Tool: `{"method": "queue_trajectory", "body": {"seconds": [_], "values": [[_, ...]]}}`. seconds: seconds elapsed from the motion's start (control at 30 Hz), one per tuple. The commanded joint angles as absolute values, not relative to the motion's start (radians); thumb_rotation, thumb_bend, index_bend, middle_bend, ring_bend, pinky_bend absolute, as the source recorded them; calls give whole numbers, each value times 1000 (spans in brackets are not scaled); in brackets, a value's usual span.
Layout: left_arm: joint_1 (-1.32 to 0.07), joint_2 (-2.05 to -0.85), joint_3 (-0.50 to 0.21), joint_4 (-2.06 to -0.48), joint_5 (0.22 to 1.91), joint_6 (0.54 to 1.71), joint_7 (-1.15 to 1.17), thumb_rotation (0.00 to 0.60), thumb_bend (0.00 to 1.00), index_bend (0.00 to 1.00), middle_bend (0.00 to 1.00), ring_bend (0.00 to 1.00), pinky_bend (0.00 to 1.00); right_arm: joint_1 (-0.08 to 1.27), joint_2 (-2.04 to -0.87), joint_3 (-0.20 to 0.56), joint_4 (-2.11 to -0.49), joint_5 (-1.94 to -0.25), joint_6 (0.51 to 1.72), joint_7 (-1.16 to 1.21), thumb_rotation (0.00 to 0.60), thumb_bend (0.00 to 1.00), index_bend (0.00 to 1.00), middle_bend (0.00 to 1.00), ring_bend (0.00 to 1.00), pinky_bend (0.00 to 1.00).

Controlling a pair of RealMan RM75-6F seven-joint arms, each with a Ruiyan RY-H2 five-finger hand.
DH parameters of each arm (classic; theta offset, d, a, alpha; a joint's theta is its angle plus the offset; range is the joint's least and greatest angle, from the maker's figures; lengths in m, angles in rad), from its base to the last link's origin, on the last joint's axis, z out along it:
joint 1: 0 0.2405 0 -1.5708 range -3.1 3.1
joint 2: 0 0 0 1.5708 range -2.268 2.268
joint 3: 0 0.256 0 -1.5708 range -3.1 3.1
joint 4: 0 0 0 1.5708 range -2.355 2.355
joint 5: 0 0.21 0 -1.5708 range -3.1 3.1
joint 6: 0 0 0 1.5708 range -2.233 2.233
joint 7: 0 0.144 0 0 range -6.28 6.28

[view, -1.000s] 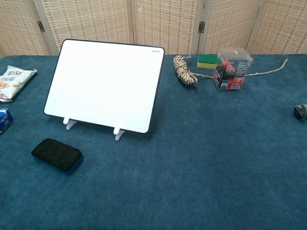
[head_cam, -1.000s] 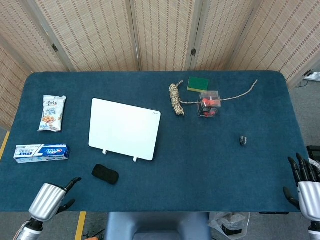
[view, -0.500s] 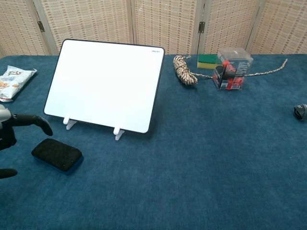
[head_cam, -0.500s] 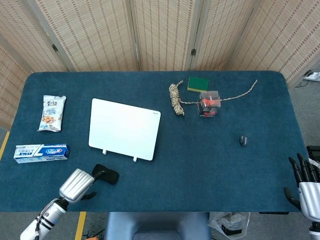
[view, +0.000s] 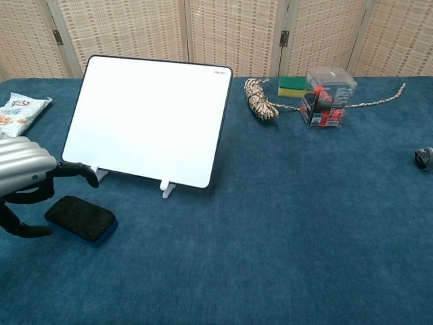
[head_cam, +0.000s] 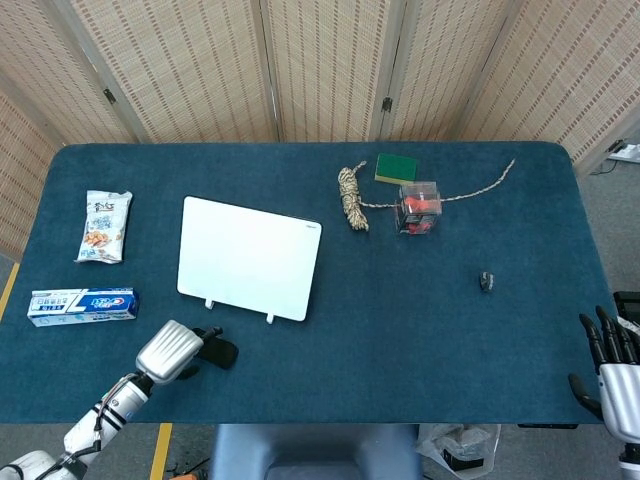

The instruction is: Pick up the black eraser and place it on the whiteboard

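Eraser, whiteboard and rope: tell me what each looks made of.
Eraser: looks like matte black felt or foam, with a fuzzy top that shows no shine and a bluish base edge.
Whiteboard: smooth white panel, probably coated, with a thin dark frame and white plastic-looking feet.
Rope: looks like twisted fibre, tan with dark flecks; the exact fibre is unclear.

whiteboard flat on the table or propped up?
Propped up. The white rectangular whiteboard leans back on two small white feet, its lower edge off the blue table.
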State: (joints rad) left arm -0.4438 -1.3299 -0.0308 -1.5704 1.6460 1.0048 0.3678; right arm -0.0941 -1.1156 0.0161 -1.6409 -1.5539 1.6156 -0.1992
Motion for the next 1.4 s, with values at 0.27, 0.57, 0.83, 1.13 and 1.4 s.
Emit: {"method": "queue_trajectory", "body": {"seconds": [0.27,0.57,0.83,1.13,1.4], "values": [[-480,-1376,-19,-1523,1588,961,418,600,231,280,1000,1000,1000,-98,-1115,15,-1640,-1559,1623,-194,600,335,0,0,85,135],[-496,-1383,-9,-1512,1560,961,410,600,231,320,1000,1000,1000,-97,-1115,15,-1639,-1560,1622,-194,600,334,0,0,85,135],[-512,-1383,-3,-1497,1541,955,384,600,231,346,1000,1000,1000,-94,-1117,16,-1641,-1555,1614,-204,600,334,0,0,84,135],[-525,-1393,7,-1470,1531,956,354,600,231,369,1000,1000,1000,-93,-1118,16,-1643,-1555,1614,-207,600,335,0,0,83,135],[-531,-1402,15,-1450,1530,969,340,600,231,455,1000,1000,1000,-93,-1118,16,-1642,-1555,1613,-208,600,335,0,0,84,135]]}}
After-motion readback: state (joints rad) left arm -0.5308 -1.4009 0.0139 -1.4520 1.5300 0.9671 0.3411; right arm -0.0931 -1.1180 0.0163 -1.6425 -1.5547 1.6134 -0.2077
